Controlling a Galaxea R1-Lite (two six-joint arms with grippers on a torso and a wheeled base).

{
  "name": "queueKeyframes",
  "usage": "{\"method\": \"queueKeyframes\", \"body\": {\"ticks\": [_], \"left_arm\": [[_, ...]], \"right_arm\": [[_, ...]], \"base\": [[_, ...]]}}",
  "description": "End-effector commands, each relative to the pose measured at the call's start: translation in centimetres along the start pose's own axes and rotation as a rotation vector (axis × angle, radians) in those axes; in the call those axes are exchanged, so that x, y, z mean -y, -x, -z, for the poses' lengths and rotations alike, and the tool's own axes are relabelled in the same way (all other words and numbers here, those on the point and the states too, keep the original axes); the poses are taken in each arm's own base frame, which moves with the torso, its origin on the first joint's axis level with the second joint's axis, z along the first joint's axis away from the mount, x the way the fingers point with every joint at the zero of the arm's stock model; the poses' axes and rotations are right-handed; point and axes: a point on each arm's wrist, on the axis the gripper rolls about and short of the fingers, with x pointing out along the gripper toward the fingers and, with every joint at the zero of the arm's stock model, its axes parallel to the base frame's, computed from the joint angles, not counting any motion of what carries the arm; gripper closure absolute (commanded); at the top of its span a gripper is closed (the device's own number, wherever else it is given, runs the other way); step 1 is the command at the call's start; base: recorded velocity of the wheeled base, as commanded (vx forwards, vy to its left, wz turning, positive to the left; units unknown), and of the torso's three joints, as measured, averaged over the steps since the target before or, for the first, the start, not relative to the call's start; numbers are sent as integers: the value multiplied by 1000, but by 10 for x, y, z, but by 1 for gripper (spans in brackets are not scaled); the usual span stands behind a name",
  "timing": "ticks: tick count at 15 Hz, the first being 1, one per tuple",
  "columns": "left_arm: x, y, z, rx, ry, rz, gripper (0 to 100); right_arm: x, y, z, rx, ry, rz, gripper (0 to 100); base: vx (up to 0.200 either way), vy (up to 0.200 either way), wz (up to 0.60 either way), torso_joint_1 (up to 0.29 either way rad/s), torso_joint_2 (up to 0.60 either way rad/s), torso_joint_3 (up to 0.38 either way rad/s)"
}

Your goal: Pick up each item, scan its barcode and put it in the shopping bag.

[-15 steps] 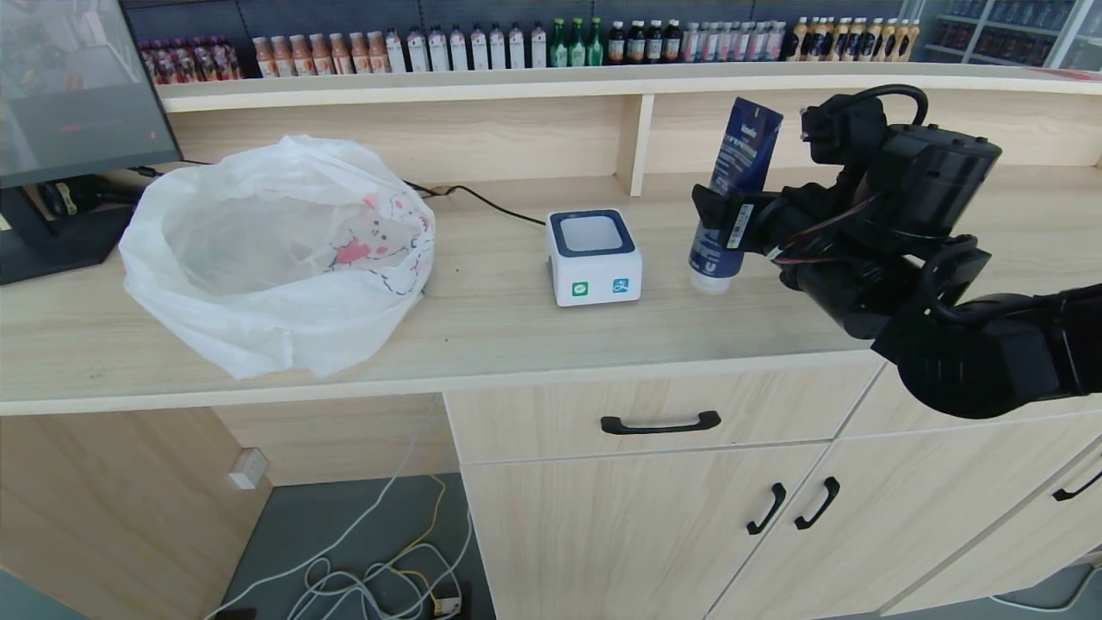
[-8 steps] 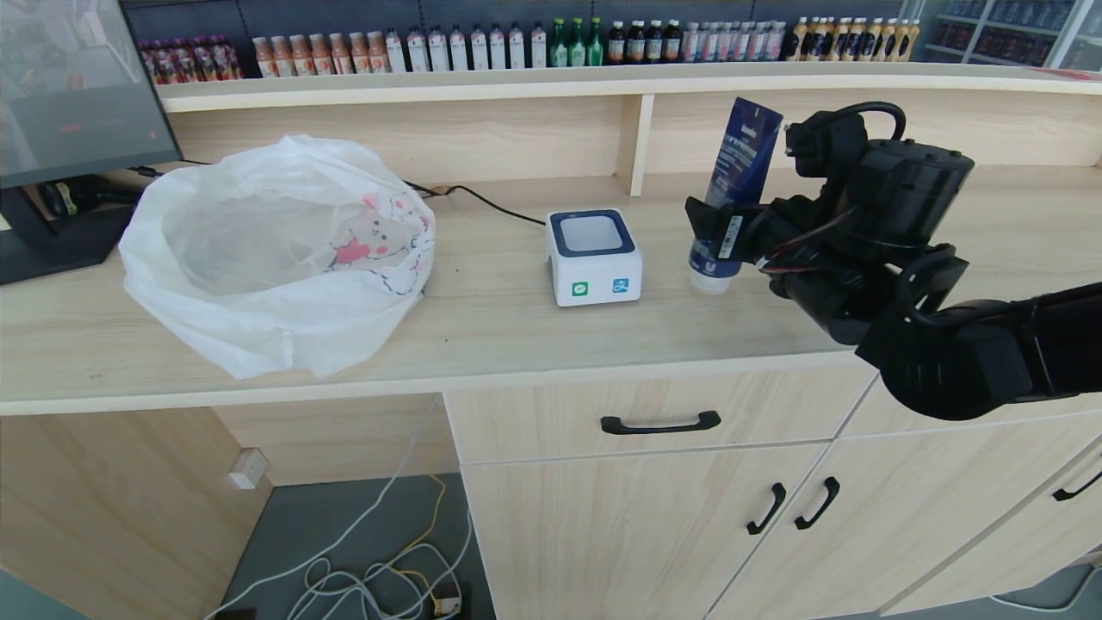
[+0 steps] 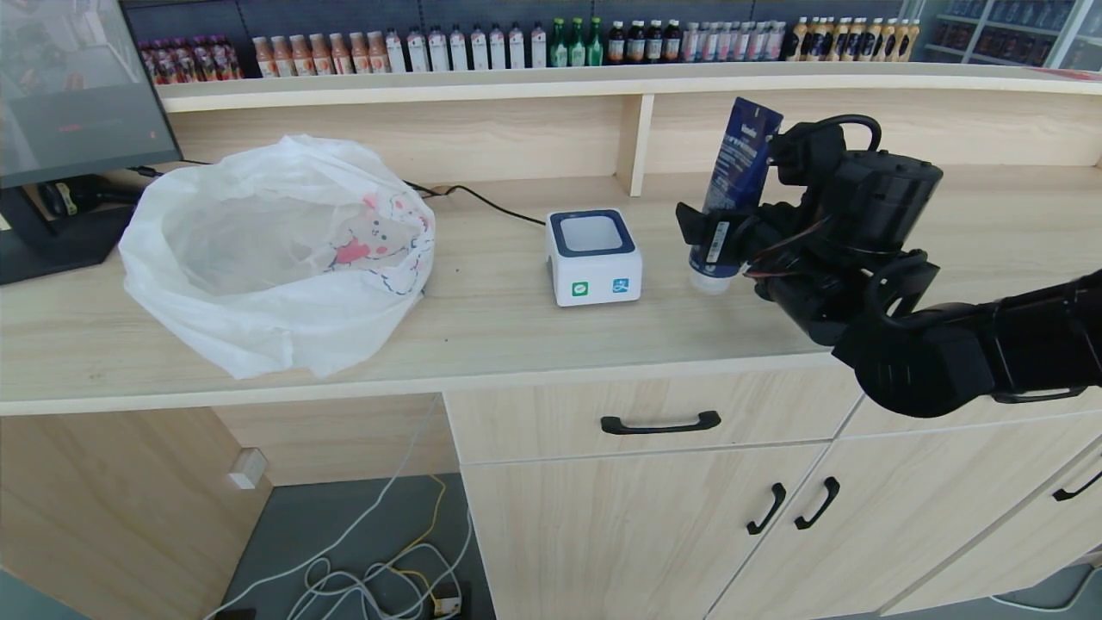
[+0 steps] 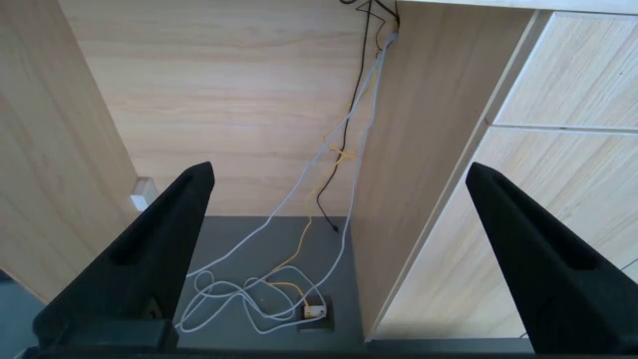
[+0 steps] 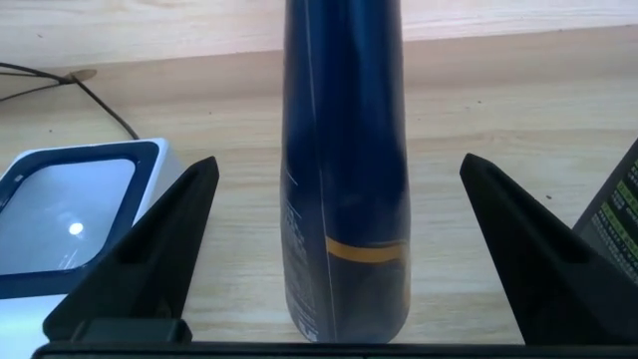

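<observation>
Blue tube [image 5: 344, 150] within spread claw [image 5: 337, 199]

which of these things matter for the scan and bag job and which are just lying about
Job: blue tube, scanner, shopping bag, right gripper open around the tube.
Lying about: monitor, shelf bottles, floor cables.

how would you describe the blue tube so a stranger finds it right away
Start at the long wooden counter and find the small white scanner box near its middle. Just to the robot's right of it stands a tall dark blue tube, upright on its white cap. Nothing else there is tall, slim and blue.
</observation>
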Motion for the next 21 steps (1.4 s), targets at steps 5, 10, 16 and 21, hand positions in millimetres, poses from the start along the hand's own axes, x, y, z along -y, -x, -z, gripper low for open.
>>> {"method": "queueKeyframes", "body": {"ticks": [5, 10, 16, 21], "left_arm": [[0, 0, 0, 0, 0, -1, 0], [0, 0, 0, 0, 0, -1, 0], [0, 0, 0, 0, 0, -1, 0], [0, 0, 0, 0, 0, -1, 0]], "right_arm": [[-2, -6, 7, 5, -1, -11, 0], [-3, -9, 10, 1, 0, -10, 0], [-2, -10, 9, 6, -3, -10, 100], [-1, -9, 7, 17, -5, -7, 100]], "base": [[0, 0, 0, 0, 0, 0], [0, 0, 0, 0, 0, 0], [0, 0, 0, 0, 0, 0], [0, 0, 0, 0, 0, 0]]}}
